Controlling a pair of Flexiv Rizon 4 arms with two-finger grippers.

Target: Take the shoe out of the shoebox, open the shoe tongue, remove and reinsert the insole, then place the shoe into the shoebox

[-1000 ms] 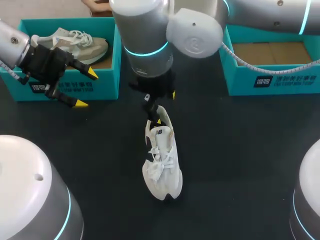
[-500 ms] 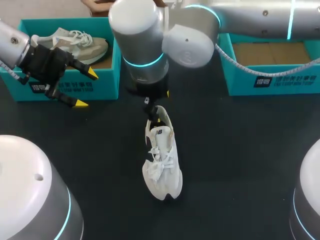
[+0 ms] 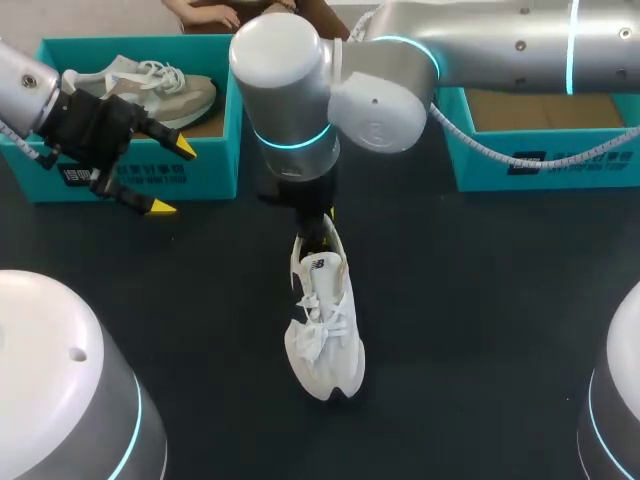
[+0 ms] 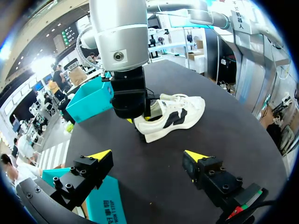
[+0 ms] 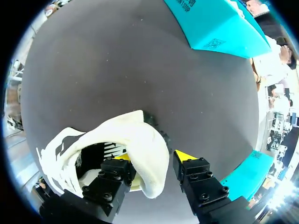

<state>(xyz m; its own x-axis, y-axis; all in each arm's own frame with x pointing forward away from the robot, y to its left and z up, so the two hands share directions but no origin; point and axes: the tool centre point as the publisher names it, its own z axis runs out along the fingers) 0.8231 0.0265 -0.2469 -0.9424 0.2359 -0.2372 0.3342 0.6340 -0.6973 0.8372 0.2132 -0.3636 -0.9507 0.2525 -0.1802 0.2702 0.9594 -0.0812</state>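
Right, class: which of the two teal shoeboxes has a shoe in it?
The left shoebox: a grey shoe lies inside it. The right shoebox shows only its bare cardboard floor.

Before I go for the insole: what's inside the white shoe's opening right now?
One finger of the right gripper sits inside the white shoe at the heel; the other is outside, heel wall between them. The interior looks dark; a dark insole with a white striped logo can be made out.
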